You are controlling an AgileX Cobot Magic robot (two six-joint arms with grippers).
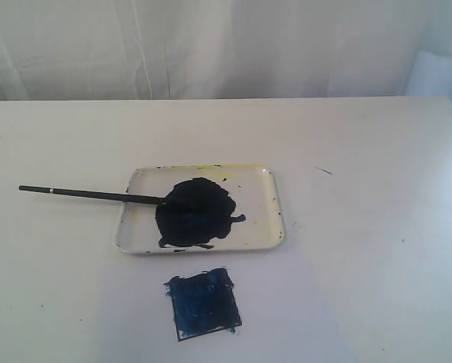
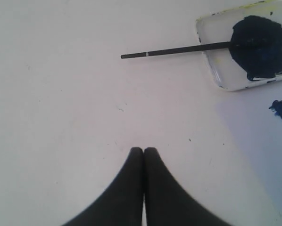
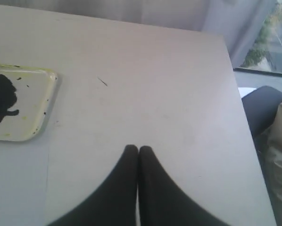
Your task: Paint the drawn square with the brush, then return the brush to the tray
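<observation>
Exterior view, slim brush (image 1: 90, 195) on rounded tray (image 1: 260, 198) (smeared square (image 1: 203, 304)), left tool (image 2: 144, 149), right tool (image 3: 138, 148) closed, empty.

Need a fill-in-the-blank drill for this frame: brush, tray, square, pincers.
The brush lies with its tip in the ____ blob on the tray.
The drawn square is filled with dark ____.
The left pincer and right pincer are both ____, holding nothing.
Missing words: paint; blue; shut.

White table (image 1: 377, 227), tray (image 1: 260, 219) (stained rim), drawn square (image 1: 203, 305) beside
</observation>
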